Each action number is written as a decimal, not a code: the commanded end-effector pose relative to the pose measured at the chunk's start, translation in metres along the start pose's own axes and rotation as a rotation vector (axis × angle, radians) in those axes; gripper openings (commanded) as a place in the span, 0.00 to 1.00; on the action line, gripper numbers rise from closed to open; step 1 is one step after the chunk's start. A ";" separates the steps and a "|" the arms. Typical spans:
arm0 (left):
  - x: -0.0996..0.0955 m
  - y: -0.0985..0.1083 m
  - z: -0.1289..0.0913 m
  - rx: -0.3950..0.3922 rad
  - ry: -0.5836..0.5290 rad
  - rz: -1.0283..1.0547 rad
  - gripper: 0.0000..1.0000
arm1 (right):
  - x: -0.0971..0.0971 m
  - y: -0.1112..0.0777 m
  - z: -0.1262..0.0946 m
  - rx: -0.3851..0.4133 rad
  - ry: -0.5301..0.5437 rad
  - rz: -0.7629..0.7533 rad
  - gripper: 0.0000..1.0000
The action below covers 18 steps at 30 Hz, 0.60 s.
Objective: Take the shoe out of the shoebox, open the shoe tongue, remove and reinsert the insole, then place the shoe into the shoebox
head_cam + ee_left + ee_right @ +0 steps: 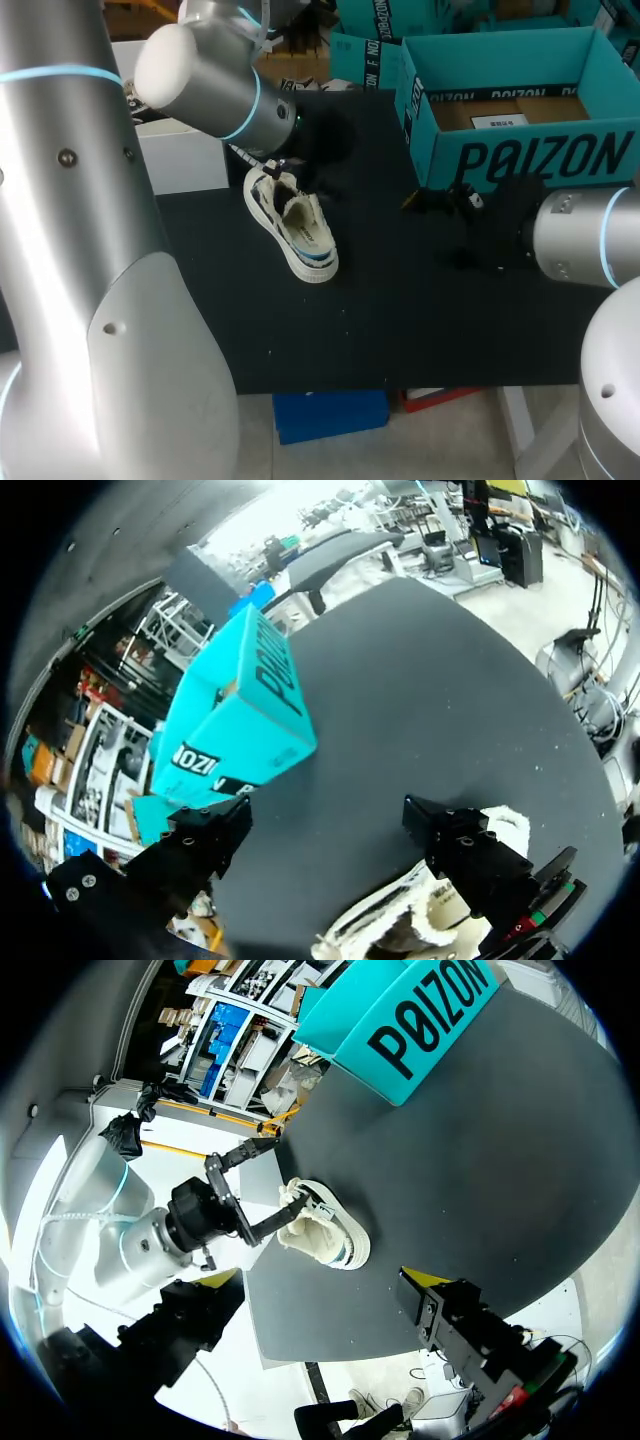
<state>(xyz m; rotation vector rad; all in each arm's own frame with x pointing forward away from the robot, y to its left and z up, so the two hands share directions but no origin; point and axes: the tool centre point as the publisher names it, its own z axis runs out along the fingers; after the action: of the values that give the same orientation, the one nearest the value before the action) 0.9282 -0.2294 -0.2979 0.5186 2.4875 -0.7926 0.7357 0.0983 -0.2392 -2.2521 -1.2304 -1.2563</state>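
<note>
The shoe (295, 230), white with dark and blue trim, lies out of the box on the black counter (400, 310), its opening facing up. The left arm's gripper (325, 815) is right over it, and its fingers (465, 855) are spread wide with the shoe's collar and tongue area low between them. From the right wrist view one finger seems to dip into or against the shoe's opening while the other stands clear above it. From where I look I can't be sure it actually touches the tongue. Nothing is pinched from both sides.

Ahead of those fingers, across bare counter, sits the teal shoebox (520, 150), lid off and open at the top, with brown card showing on its floor.

The right arm's gripper (320, 1282) hovers over the counter just in front of the shoebox, well apart from the shoe. Its fingers are spread too and hold nothing. The shoe and the left arm's fingers lie out ahead of it.
</note>
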 end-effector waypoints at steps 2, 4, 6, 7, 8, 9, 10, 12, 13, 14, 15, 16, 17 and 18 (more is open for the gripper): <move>-0.002 0.003 -0.001 -0.512 0.682 0.056 1.00 | -0.005 0.002 -0.004 0.031 0.010 0.008 1.00; -0.002 0.005 0.000 -0.491 0.713 -0.023 1.00 | -0.005 0.002 -0.004 0.031 0.010 0.008 1.00; -0.012 0.009 0.006 -0.495 0.695 -0.233 1.00 | -0.005 0.002 -0.004 0.031 0.010 0.008 1.00; -0.014 0.011 0.008 -0.484 0.702 -0.297 1.00 | -0.005 0.002 -0.004 0.031 0.010 0.008 1.00; -0.019 0.014 0.012 -0.482 0.680 -0.374 1.00 | -0.005 0.002 -0.004 0.031 0.010 0.008 1.00; -0.022 0.017 0.015 -0.480 0.671 -0.476 1.00 | -0.005 0.002 -0.004 0.031 0.010 0.008 1.00; -0.026 0.021 0.017 -0.478 0.663 -0.573 1.00 | -0.005 0.002 -0.004 0.031 0.010 0.008 1.00; -0.032 0.026 0.019 -0.432 0.664 -0.721 1.00 | -0.005 0.002 -0.004 0.031 0.010 0.008 1.00; -0.034 0.030 0.020 -0.423 0.639 -0.779 1.00 | -0.005 0.002 -0.004 0.031 0.010 0.008 1.00; -0.035 0.031 0.020 -0.399 0.620 -0.835 1.00 | -0.005 0.002 -0.004 0.031 0.010 0.008 1.00; -0.038 0.034 0.020 -0.377 0.596 -0.893 1.00 | -0.005 0.002 -0.004 0.031 0.010 0.008 1.00; -0.040 0.036 0.018 -0.347 0.575 -0.951 1.00 | -0.005 0.002 -0.004 0.031 0.010 0.008 1.00; -0.043 0.038 0.015 -0.299 0.566 -0.996 1.00 | -0.005 0.002 -0.004 0.031 0.010 0.008 1.00; -0.044 0.037 0.011 -0.269 0.559 -1.032 1.00 | -0.005 0.002 -0.004 0.031 0.010 0.008 1.00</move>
<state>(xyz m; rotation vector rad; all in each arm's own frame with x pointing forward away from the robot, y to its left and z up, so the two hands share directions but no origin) 0.9852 -0.2198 -0.3079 -0.0654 2.4432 -0.6851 0.7357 0.0982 -0.2392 -2.2521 -1.2304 -1.2563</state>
